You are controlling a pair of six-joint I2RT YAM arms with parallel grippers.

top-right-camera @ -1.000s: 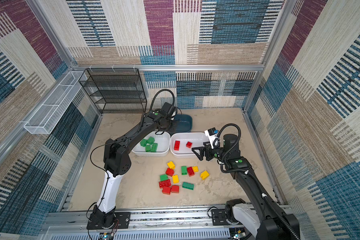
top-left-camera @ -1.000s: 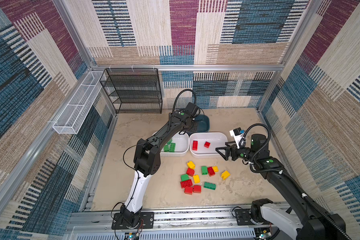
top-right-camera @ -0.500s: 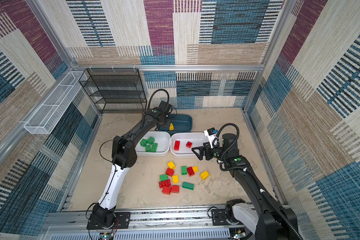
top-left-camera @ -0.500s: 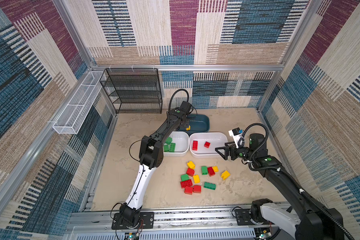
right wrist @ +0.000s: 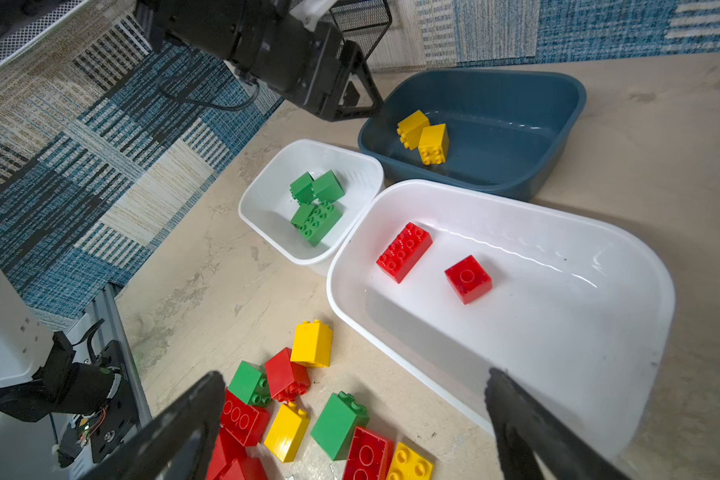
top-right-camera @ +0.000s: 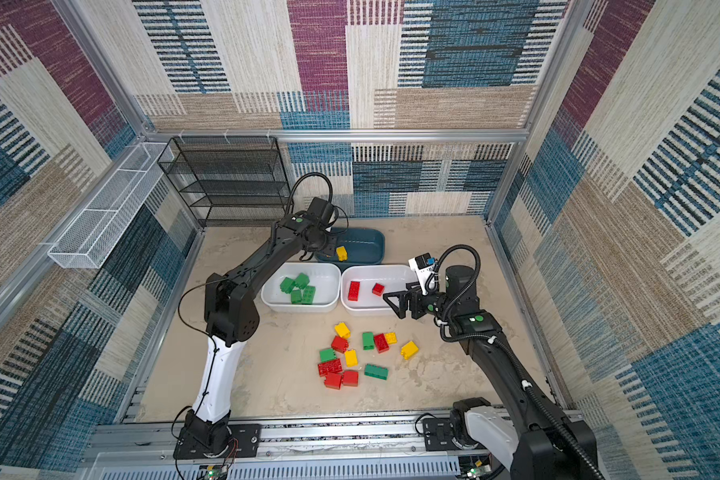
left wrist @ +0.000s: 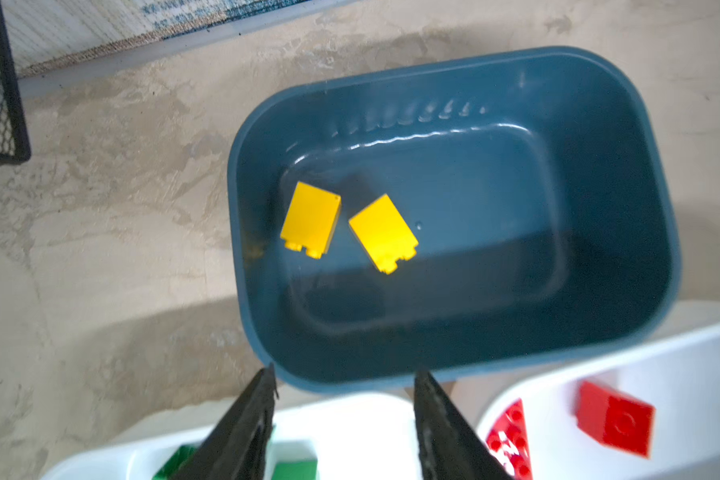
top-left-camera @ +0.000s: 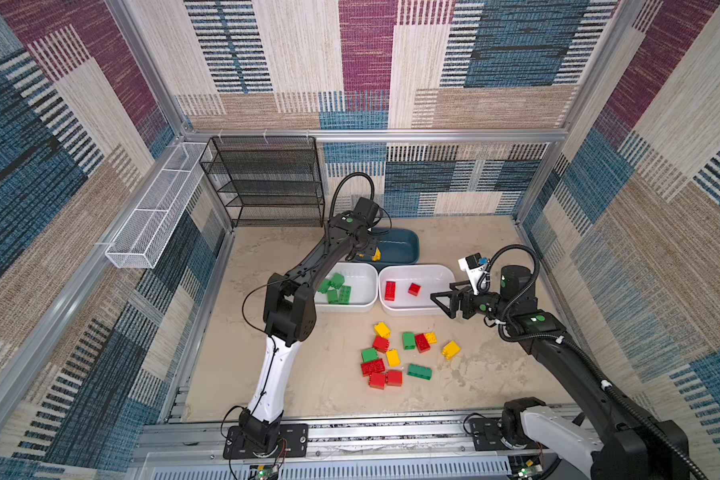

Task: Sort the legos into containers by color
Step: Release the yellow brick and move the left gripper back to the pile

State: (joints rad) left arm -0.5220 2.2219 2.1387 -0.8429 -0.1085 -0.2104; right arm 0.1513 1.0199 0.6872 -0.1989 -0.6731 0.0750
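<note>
Teal tub (left wrist: 624,187) edge: left pincer (left wrist: 344,374) parted | white tub (right wrist: 558,374) edge: right pincer (right wrist: 354,376) wide

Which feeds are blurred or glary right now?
Left wrist view: slightly motion-blurred, glare streak in the teal tub, two yellow bricks legible. Right wrist view: sharp, glare ripples in the white tub with red bricks. Both top views: sharp, evenly lit.
</note>
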